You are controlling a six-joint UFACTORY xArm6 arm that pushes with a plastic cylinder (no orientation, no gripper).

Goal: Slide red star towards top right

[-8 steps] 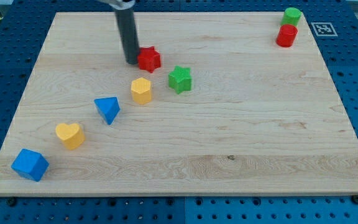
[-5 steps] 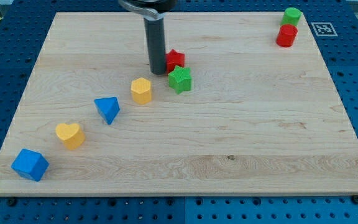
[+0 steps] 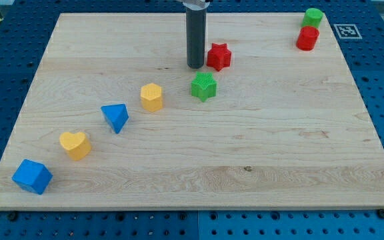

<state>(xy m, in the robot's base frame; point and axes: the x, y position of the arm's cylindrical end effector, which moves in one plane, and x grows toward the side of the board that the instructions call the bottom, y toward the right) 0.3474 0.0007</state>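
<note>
The red star [image 3: 219, 57] lies on the wooden board [image 3: 265, 147], above the centre and a little toward the view's top. My tip [image 3: 195, 66] stands just to the star's left, close beside it or touching it. The green star [image 3: 204, 87] lies just below the red star and my tip.
A yellow hexagonal block [image 3: 151, 97], a blue triangle [image 3: 115, 117], a yellow heart [image 3: 75, 144] and a blue cube [image 3: 32, 176] run in a diagonal line toward the view's bottom left. A red cylinder [image 3: 307, 38] and a green cylinder [image 3: 313, 17] stand at the top right corner.
My tip has moved to the right and pushed the red star right and slightly up. The green star has shifted a little to the right.
</note>
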